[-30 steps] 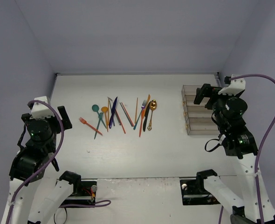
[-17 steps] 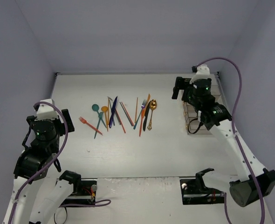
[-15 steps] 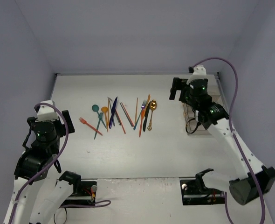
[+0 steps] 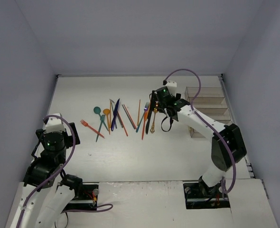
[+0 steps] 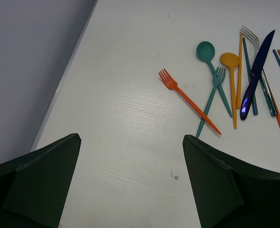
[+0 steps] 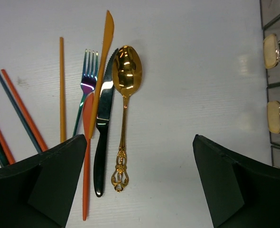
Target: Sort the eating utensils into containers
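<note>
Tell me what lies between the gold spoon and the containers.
Nothing: in the right wrist view, only bare white table separates the gold spoon from the containers at the right edge.

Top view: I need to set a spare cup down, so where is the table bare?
Bare table lies between the utensils and the arm bases, behind the utensils toward the far edge, and left of the orange fork. Crowded: the utensil row, and the gap from gold spoon to containers, under the right arm.
</note>
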Robot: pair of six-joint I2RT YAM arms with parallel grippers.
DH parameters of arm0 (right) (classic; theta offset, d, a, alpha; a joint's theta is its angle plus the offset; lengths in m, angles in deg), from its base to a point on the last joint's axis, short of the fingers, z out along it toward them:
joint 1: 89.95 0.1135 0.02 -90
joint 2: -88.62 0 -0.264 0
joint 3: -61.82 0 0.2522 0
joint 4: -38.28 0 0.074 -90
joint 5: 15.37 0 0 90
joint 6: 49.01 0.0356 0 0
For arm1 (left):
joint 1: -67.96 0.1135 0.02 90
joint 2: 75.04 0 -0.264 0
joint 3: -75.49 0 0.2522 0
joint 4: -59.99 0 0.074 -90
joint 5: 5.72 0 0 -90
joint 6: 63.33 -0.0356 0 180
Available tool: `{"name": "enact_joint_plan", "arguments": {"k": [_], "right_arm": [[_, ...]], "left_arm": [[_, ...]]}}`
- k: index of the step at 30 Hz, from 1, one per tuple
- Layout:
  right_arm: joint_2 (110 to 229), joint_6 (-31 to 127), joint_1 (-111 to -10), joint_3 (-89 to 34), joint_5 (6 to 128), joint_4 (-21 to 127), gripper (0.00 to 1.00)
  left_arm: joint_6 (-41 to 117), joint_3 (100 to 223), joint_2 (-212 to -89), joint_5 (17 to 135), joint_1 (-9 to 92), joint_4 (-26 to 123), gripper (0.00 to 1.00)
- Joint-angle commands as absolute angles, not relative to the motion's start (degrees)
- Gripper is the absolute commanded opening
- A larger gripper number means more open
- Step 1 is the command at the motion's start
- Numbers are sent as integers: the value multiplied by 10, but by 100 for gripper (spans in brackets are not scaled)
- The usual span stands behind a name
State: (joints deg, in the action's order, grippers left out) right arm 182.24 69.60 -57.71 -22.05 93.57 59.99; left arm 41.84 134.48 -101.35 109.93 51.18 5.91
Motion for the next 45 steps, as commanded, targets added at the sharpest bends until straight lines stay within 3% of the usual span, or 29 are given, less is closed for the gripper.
{"name": "enact_joint_plan", "arguments": {"k": [1,19,35,45], "right_arm": [[1860,756,-573,-256,1005,580,88],[2012,798,-569,-307,1005,580,65],[2057,797,-567,-317,996,580,47],[2055,802,-567,-291,990,581,27]], "left_arm": [[425,1352,-1018,1100,512,106,87],[424,1343,-1023,1087,512,119,87],[423,1338,-1020,1089,510,123,87],[423,1338,-1015,1092,504,123,87]]}}
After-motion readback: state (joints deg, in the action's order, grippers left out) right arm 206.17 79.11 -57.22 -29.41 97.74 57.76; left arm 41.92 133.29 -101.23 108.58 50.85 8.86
